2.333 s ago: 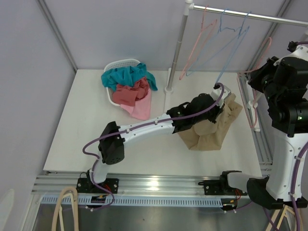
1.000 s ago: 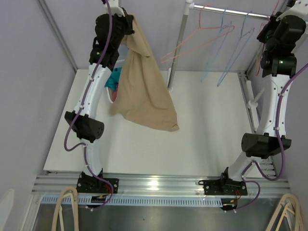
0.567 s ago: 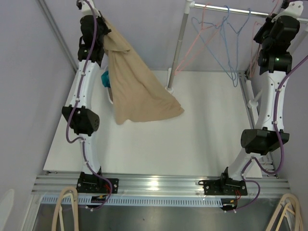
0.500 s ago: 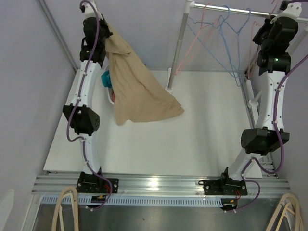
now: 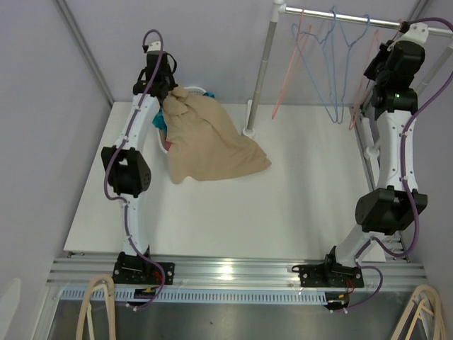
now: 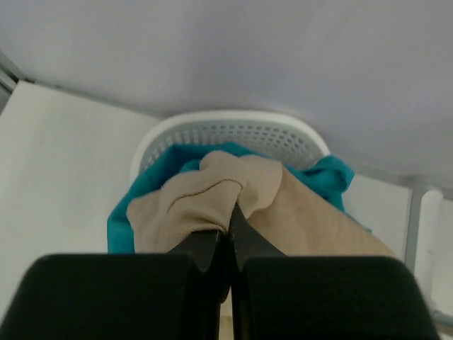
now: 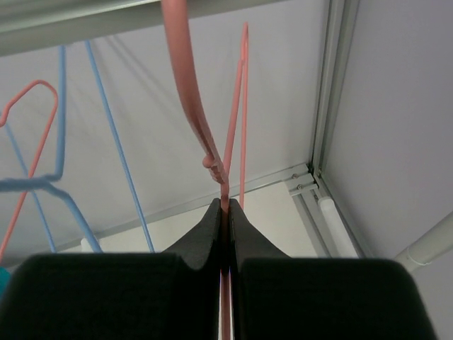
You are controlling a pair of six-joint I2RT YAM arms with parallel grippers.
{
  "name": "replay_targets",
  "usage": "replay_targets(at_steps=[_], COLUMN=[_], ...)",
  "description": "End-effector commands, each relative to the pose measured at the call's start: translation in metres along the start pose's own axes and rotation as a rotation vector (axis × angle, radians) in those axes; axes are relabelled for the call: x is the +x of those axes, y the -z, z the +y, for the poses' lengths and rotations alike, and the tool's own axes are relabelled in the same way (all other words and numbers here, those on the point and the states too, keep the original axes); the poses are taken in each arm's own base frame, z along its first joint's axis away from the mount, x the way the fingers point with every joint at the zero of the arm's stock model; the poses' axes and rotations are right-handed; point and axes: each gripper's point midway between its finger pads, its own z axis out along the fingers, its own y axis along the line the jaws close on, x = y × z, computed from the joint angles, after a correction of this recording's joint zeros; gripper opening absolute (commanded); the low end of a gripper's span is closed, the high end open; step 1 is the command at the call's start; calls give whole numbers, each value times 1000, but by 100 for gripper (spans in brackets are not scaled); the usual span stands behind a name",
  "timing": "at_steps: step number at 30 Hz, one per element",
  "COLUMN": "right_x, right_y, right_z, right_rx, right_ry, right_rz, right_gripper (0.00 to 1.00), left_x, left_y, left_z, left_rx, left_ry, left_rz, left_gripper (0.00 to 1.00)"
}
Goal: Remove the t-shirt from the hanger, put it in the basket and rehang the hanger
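Observation:
The tan t-shirt [image 5: 212,145] is off any hanger; its upper end is bunched over the white laundry basket [image 5: 194,91] and the rest trails onto the table. My left gripper [image 5: 168,99] is shut on that bunched end, and the left wrist view shows the tan t-shirt [image 6: 212,191] pinched at my left gripper [image 6: 230,212]. My right gripper [image 5: 386,74] is up at the rail, shut on a pink hanger [image 5: 361,106]. In the right wrist view the pink hanger [image 7: 195,113] runs down into my right gripper [image 7: 226,207], its hook over the rail.
Teal clothing [image 6: 333,173] lies in the basket [image 6: 233,127] under the shirt. The clothes rail [image 5: 354,18] carries another pink hanger [image 5: 290,64] and blue hangers [image 5: 333,71]. Its upright pole [image 5: 260,67] stands at the table's back. The rail [image 7: 78,21] crosses above the blue hangers [image 7: 106,134].
My left arm has come down from high above the basket, lowering the shirt's gripped end toward the basket. My right gripper has dropped slightly at the rail, and the hangers have swung.

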Motion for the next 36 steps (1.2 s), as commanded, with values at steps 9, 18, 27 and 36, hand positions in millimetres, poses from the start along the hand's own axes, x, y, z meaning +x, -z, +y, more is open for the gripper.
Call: replay_targets(at_steps=[9, 18, 27, 36], right_x=[-20, -50, -76, -77], right_y=[20, 55, 98, 116], right_z=[-2, -20, -18, -12], right_rx=[5, 113, 99, 58], right_ry=[-29, -50, -83, -103], right_rz=[-42, -103, -165, -167], right_gripper=[33, 99, 100, 100], left_x=[109, 178, 234, 175], left_y=[9, 22, 18, 33], left_z=[-24, -15, -13, -10], left_rx=[59, 23, 55, 56], left_ry=[-44, -103, -126, -115], left_rz=[357, 579, 774, 624], left_gripper=[1, 1, 1, 1])
